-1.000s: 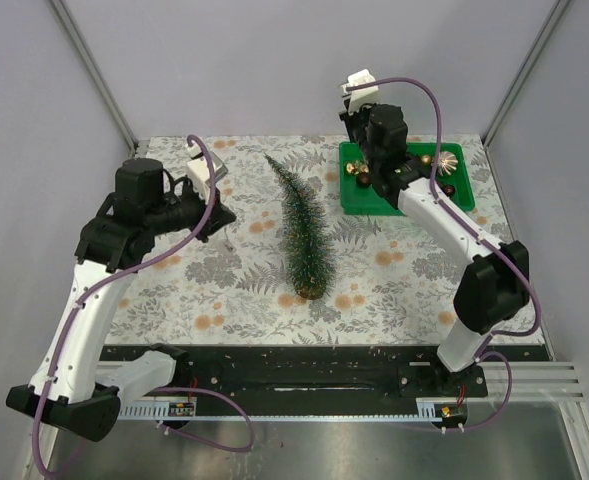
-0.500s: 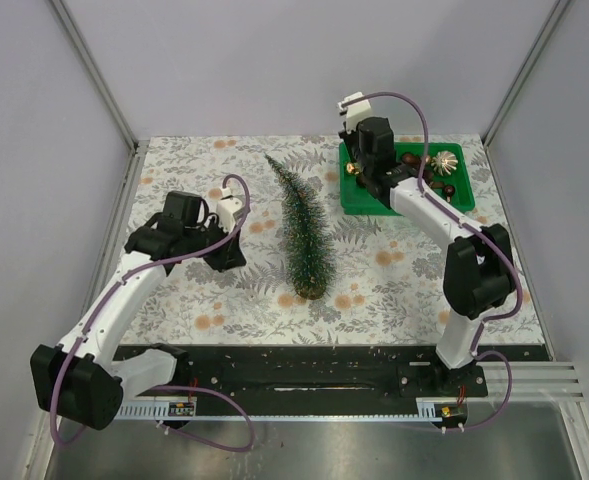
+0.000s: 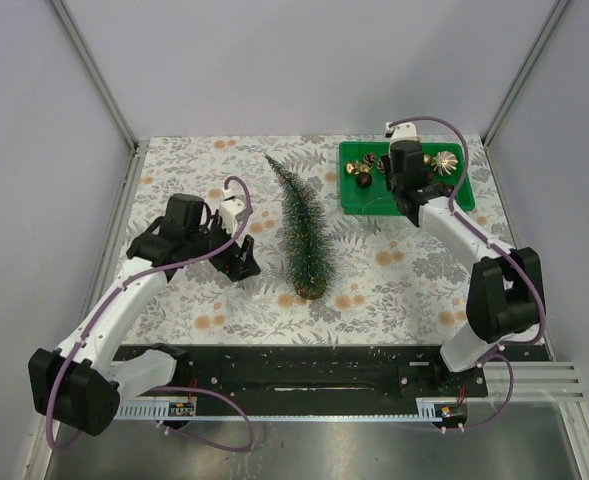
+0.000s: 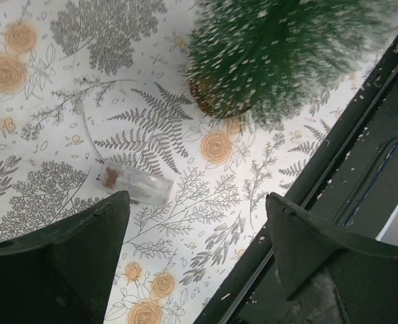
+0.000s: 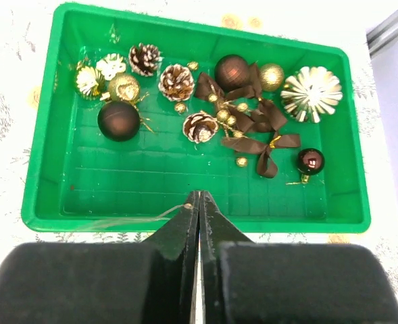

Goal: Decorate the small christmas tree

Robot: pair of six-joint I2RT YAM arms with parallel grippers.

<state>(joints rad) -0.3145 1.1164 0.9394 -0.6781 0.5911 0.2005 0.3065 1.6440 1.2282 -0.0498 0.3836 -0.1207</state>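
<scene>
The small christmas tree (image 3: 302, 230) stands upright on the floral cloth, on its wooden base; its lower bristles (image 4: 280, 54) fill the top of the left wrist view. My left gripper (image 3: 242, 264) (image 4: 197, 199) hovers open just left of the tree's base. A small clear box (image 4: 134, 183) with a thin wire lies on the cloth by its left finger. My right gripper (image 3: 406, 195) (image 5: 199, 196) is at the near wall of the green tray (image 3: 354, 205) (image 5: 84, 219), shut on a thin wire (image 5: 138, 217) that trails off to the left.
The tray holds several ornaments: brown balls (image 5: 119, 121), pine cones (image 5: 176, 82), brown ribbon bows (image 5: 259, 125) and a silver star (image 5: 311, 94). A black rail (image 4: 347, 169) runs along the table's near edge. Grey walls enclose the table on three sides.
My left arm swung in and down beside the tree's base and its jaws opened. My right gripper moved right across the tray and drew back to its near wall, still shut.
</scene>
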